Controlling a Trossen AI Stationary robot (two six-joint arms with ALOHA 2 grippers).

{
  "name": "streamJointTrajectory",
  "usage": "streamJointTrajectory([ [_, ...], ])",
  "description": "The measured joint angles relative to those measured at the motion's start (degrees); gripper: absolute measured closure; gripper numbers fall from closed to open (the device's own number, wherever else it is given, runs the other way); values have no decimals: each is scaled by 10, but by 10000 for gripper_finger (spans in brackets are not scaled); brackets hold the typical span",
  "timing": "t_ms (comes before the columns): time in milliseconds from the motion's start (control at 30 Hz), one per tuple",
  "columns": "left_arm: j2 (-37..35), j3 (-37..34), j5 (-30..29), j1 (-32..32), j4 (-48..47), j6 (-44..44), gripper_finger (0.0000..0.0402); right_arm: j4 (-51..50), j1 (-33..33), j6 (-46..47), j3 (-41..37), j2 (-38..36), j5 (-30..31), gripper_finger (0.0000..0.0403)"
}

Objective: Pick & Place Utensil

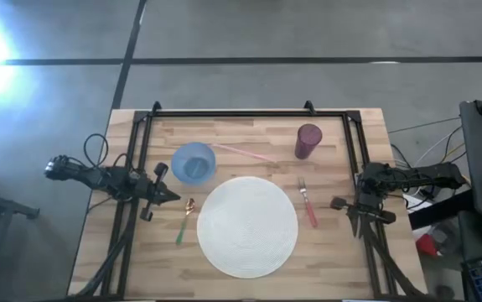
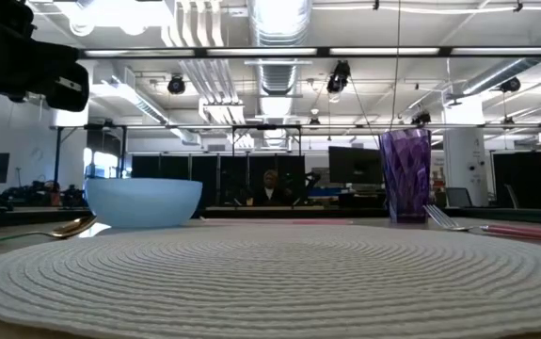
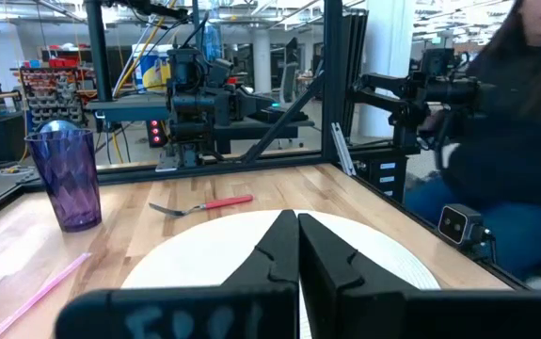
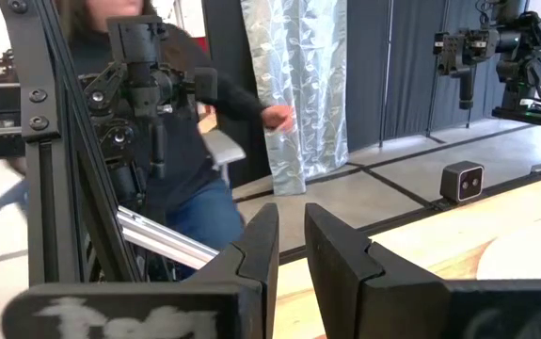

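A fork (image 1: pixel 308 202) with a pink handle lies flat on the wood just right of the white round placemat (image 1: pixel 247 226). A spoon (image 1: pixel 184 221) with a green handle and a gold bowl lies off the placemat's left edge. My left gripper (image 1: pixel 176 196) hovers shut near the spoon's bowl end, pointing at the placemat; the left wrist view shows its fingers (image 3: pixel 297 221) closed together. My right gripper (image 1: pixel 334 203) hangs right of the fork, pointing toward the table's front edge. The right wrist view shows its fingers (image 4: pixel 292 221) open by a narrow gap, holding nothing.
A blue bowl (image 1: pixel 194 163) stands behind the spoon, and a purple cup (image 1: pixel 308 140) behind the fork. A pink straw (image 1: pixel 245 152) lies between them. A black frame (image 1: pixel 232 112) rims the table. A person (image 3: pixel 515 141) sits beyond the table's right side.
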Motion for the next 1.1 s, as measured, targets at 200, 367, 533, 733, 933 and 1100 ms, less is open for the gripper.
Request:
streamJointTrajectory([
  [200, 0, 0, 0, 0, 0, 0, 401, 0, 0, 1, 0, 0, 0, 351],
  [367, 0, 0, 0, 0, 0, 0, 401, 0, 0, 1, 0, 0, 0, 351],
  [533, 0, 0, 0, 0, 0, 0, 401, 0, 0, 0, 0, 0, 0, 351],
  [733, 0, 0, 0, 0, 0, 0, 401, 0, 0, -5, 0, 0, 0, 351],
  [933, 0, 0, 0, 0, 0, 0, 401, 0, 0, -2, 0, 0, 0, 351],
  [1100, 0, 0, 0, 0, 0, 0, 401, 0, 0, 2, 0, 0, 0, 351],
])
